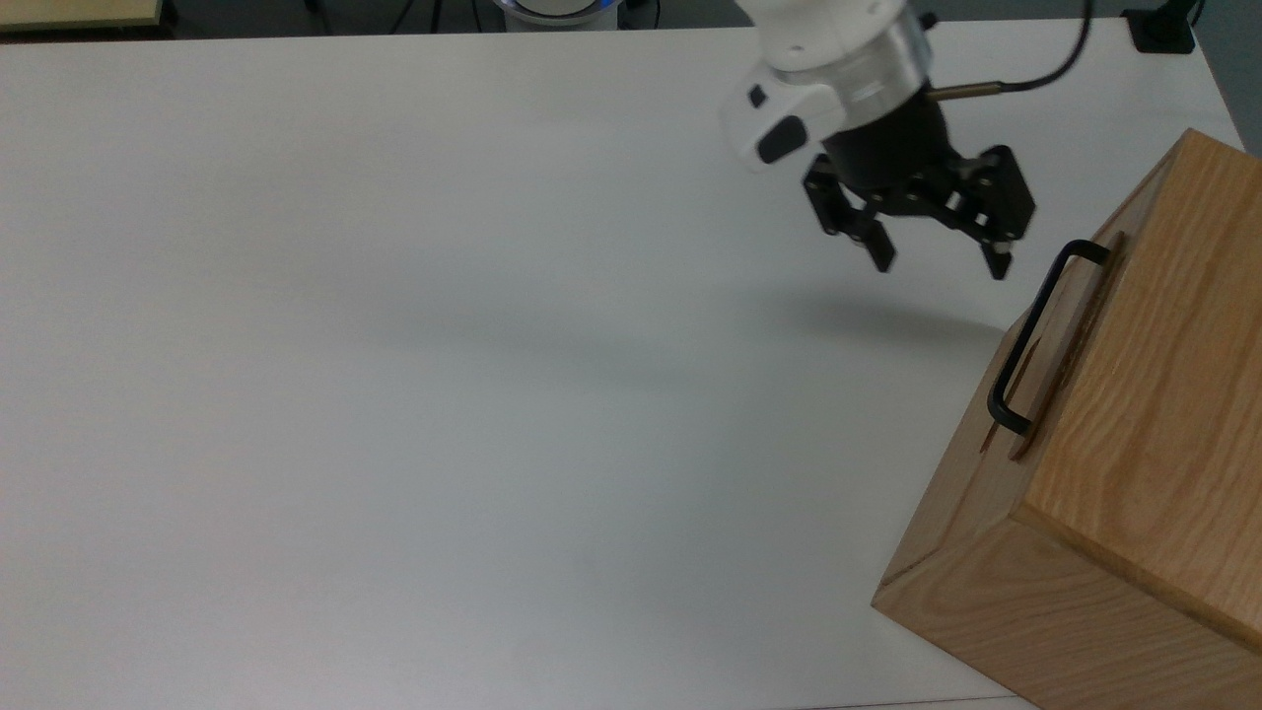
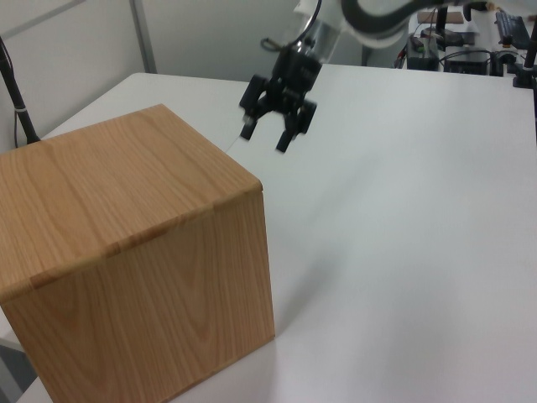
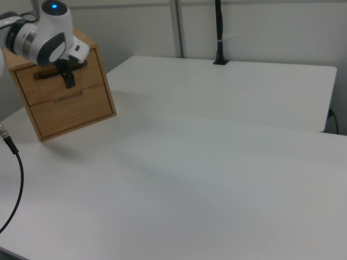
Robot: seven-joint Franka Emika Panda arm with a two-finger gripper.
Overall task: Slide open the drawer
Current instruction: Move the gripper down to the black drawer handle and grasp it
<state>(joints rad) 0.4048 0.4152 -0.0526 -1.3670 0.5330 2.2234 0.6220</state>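
1. Top view: gripper (image 1: 941, 263) hanging over the white table (image 1: 394, 345), fingers spread wide with nothing between them, just to the top view's left of the black handle (image 1: 1030, 340). Handle fixed to the drawer (image 1: 1070, 325) front, at the top of the oak box (image 1: 1134, 444) standing at the top view's right edge. Drawer shut flush with the box. Gripper near the handle's upper end, not touching it
2. Left view: gripper (image 2: 265, 141) with fingers apart, poised above the table (image 2: 403, 252) just past the far top corner of the box (image 2: 126, 252). Box filling the left view's lower left, plain sides facing the camera
3. Right view: box (image 3: 65, 92) at the right view's upper left, two drawer fronts visible. Upper drawer (image 3: 54, 81) closed, dark handle (image 3: 46, 72) across it. One finger (image 3: 68, 78) pointing down in front of that handle, white wrist above; spread of the fingers impossible to tell from here
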